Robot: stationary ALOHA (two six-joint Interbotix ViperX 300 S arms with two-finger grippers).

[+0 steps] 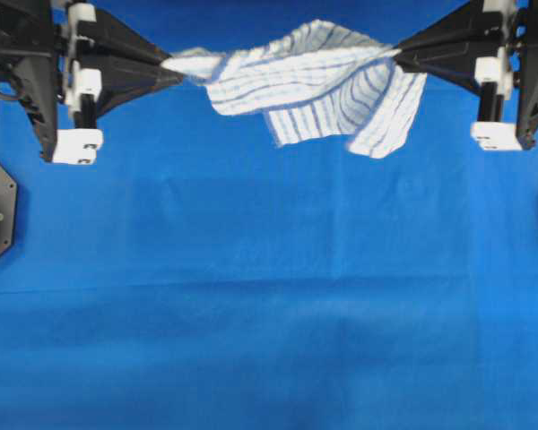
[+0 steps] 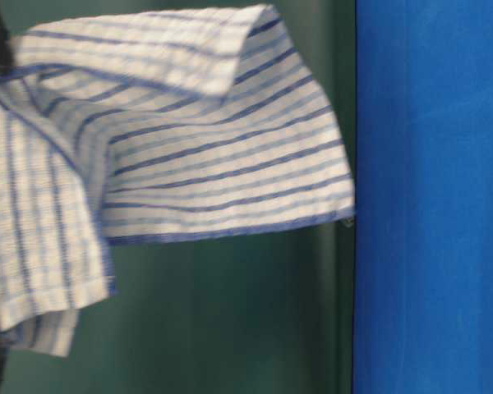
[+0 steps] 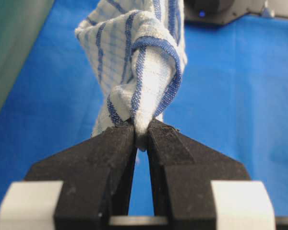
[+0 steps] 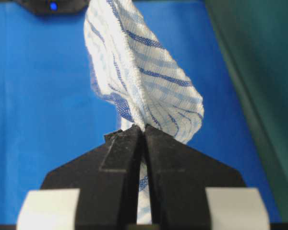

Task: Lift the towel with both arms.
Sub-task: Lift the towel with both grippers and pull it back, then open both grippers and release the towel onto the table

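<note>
Overhead view: the towel (image 1: pixel 314 85) hangs stretched between the left gripper (image 1: pixel 168 64) and the right gripper (image 1: pixel 397 54), above the blue table cover (image 1: pixel 269 296). Table-level view: the towel (image 2: pixel 148 156) drapes in folds, clear of the cover. Left wrist view: the fingers (image 3: pixel 110 153) pinch a towel corner. Right wrist view: the fingers (image 4: pixel 168 158) clamp another edge.

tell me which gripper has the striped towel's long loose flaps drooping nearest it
The right gripper. The white, blue-striped cotton towel hangs lowest beside it, while by the left gripper the cloth is only a thin twisted strand.
</note>
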